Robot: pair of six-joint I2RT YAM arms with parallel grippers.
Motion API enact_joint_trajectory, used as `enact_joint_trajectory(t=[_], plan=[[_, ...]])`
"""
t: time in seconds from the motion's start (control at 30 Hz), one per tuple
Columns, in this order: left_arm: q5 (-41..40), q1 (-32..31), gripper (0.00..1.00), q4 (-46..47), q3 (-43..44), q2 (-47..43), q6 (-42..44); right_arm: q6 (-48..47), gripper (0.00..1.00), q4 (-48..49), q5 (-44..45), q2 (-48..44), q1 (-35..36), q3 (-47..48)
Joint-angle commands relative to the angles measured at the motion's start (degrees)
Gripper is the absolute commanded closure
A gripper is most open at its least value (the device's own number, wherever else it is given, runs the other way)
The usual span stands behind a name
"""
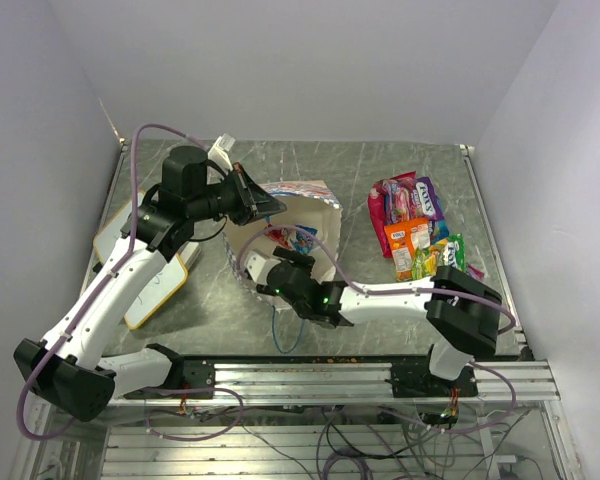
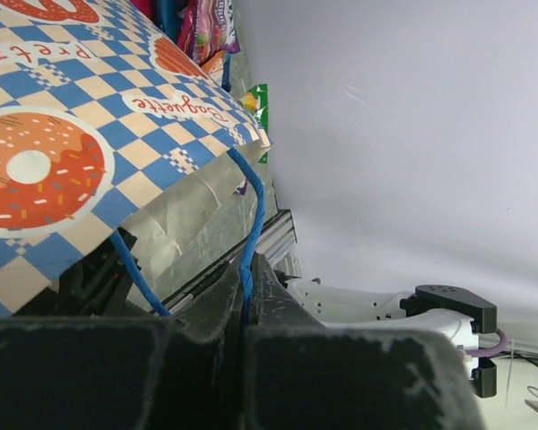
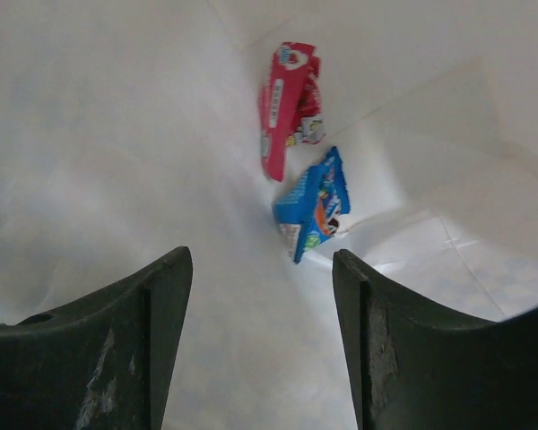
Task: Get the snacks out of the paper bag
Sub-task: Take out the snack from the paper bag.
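Observation:
The paper bag (image 1: 315,200) lies with its mouth toward the arms, and its checkered, donut-printed outside (image 2: 72,134) shows in the upper left of the left wrist view. My left gripper (image 1: 268,205) (image 2: 247,269) is shut on the bag's blue cord handle (image 2: 254,215), holding the top edge up. My right gripper (image 1: 265,272) (image 3: 262,269) is open inside the bag's mouth with nothing between its fingers. Just ahead of it, on the bag's pale inner wall, lie a blue packet (image 3: 314,202) and a red packet (image 3: 287,107). Several other snacks (image 1: 415,225) lie piled on the table to the right of the bag.
A yellow-edged whiteboard (image 1: 145,265) lies at the left, under the left arm. The bag's other blue cord (image 1: 280,330) trails on the table toward the front rail (image 1: 310,375). White walls close in the table at the back and sides.

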Motion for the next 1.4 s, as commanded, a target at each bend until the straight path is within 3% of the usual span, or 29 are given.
enact_joint_trajectory(t=[0.0, 0.43, 0.83, 0.9, 1.1, 1.37], plan=[[-0.61, 0.18, 0.93, 2.85, -0.23, -1.14, -0.61, 1.11, 0.37, 0.04, 1.02, 1.18, -3.46, 4.02], [-0.94, 0.18, 0.93, 1.13, 1.26, -0.12, -0.18, 5.35, 0.34, -9.54, -5.97, 7.76, -12.16, 12.95], [-1.94, 0.18, 0.93, 1.27, -0.14, -2.01, -1.09, 4.48, 0.38, -7.34, -5.63, 13.54, -14.83, 12.67], [-1.74, 0.18, 0.93, 0.77, -0.08, -1.97, -1.08, 3.87, 0.44, -7.44, -5.33, 14.51, -14.87, 13.3], [-3.06, 0.18, 0.93, 0.75, -0.01, -2.88, -1.18, 1.93, 0.79, -7.38, -7.78, 12.1, -14.53, 13.44], [-3.47, 0.2, 0.93, -0.3, 0.68, -1.75, 0.27, 0.43, 1.0, 0.61, -21.0, -2.02, -13.38, 0.16]])
